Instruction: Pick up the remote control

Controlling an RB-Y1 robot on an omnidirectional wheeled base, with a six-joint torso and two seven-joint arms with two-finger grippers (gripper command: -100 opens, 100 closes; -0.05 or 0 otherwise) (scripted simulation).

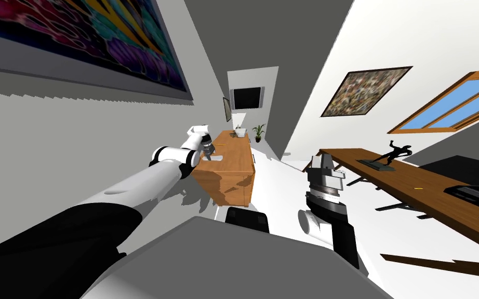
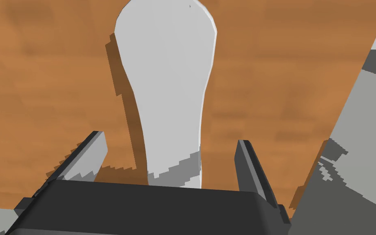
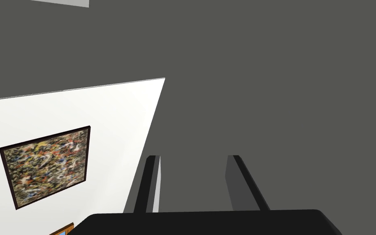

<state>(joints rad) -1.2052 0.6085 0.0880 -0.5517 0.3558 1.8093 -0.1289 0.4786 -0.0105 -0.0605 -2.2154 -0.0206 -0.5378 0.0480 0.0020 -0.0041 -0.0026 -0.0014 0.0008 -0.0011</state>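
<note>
A long white remote control point(image 2: 166, 81) lies flat on the wooden cabinet top point(image 2: 285, 81), wide at its far end and narrow near my hand. My left gripper point(image 2: 170, 140) is open, low over the top, with one finger on each side of the remote's narrow end and a gap to both. In the head view the left gripper point(image 1: 208, 151) reaches out over the cabinet's near part, by the small white remote point(image 1: 215, 158). My right gripper point(image 1: 322, 158) is held up to the right, away from the cabinet, and in its wrist view the right gripper point(image 3: 191, 156) is open and holds nothing.
The wooden cabinet point(image 1: 233, 171) stands against the grey wall on the left, with a white item point(image 1: 240, 133) and a potted plant point(image 1: 258, 131) at its far end. A long wooden table point(image 1: 420, 189) with a black statuette point(image 1: 391, 154) runs along the right.
</note>
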